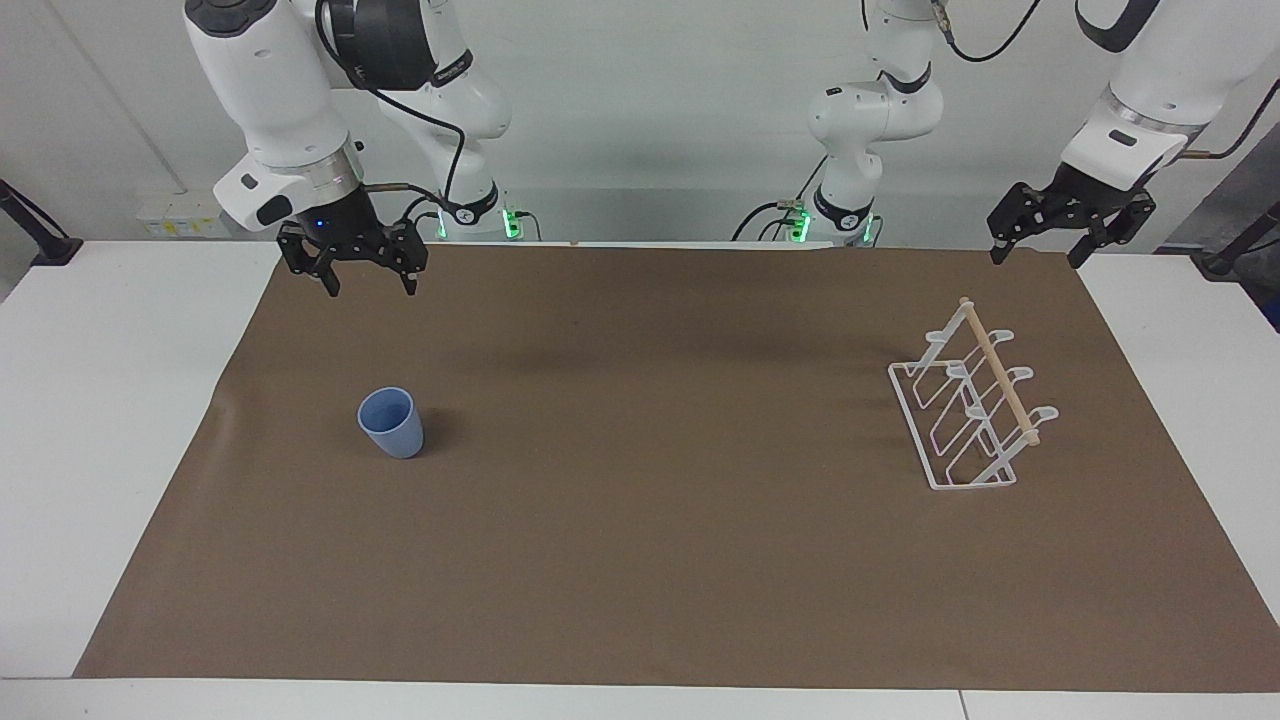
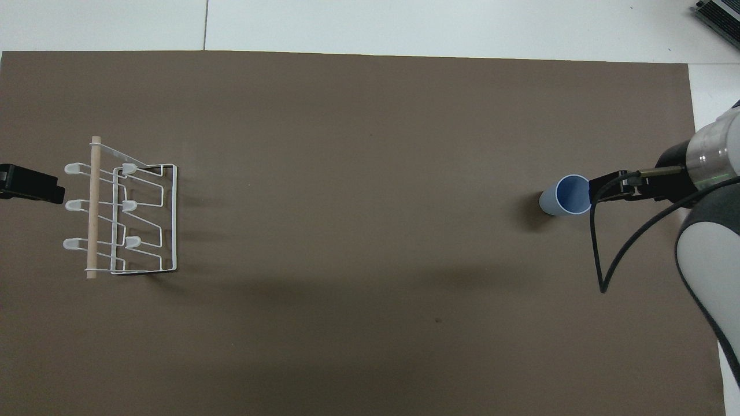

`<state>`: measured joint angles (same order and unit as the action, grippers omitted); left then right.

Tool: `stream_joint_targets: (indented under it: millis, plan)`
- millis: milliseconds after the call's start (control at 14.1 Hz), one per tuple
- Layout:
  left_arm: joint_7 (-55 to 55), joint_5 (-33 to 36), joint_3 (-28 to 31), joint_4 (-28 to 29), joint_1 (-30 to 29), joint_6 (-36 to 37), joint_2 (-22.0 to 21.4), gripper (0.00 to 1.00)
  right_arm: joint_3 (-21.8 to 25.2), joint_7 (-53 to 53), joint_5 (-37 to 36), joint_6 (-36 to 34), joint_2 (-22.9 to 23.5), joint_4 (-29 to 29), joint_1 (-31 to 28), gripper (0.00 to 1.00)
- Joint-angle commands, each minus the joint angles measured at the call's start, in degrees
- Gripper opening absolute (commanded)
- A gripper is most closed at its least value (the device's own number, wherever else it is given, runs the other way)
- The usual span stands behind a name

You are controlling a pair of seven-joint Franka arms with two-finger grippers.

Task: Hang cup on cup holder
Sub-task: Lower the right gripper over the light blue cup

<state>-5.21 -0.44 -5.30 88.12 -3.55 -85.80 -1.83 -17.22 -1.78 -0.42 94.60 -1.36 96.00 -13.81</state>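
Observation:
The light-blue cup point(image 1: 392, 423) point(image 2: 566, 196) stands upright, mouth up, on the brown mat toward the right arm's end. The white wire cup holder point(image 1: 975, 400) point(image 2: 124, 219), with a wooden dowel along its top, stands toward the left arm's end; nothing hangs on it. My right gripper point(image 1: 369, 285) point(image 2: 601, 188) hangs open and empty, raised over the mat and well clear of the cup. My left gripper point(image 1: 1037, 257) point(image 2: 29, 184) waits open and empty, raised over the mat's edge beside the cup holder.
The brown mat point(image 1: 650, 450) covers most of the white table point(image 1: 100, 400). A black cable point(image 2: 601, 260) loops from the right arm's wrist. Black clamps point(image 1: 40, 235) sit at both ends of the table's robot-side edge.

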Motion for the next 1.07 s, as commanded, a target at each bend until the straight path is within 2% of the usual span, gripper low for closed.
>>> stream_joint_targets:
  millis: [0,427,996]
  plan:
    - [0.2,0.35,-0.15,1.35,-0.41,0.28,-1.33,1.0,-0.36,-1.12,0.42,-0.82,0.74,-1.26,-0.16,1.0]
    - [0.2,0.35,-0.15,1.35,-0.58,0.2,-1.33,1.0,-0.36,-1.12,1.47,-0.39,0.65,-0.82,-0.25,1.0]
    - [0.2,0.26,-0.15,1.35,-0.58,0.2,-1.33,1.0,-0.36,-1.03,1.48,9.79,1.0,4.36,-0.16,0.99]
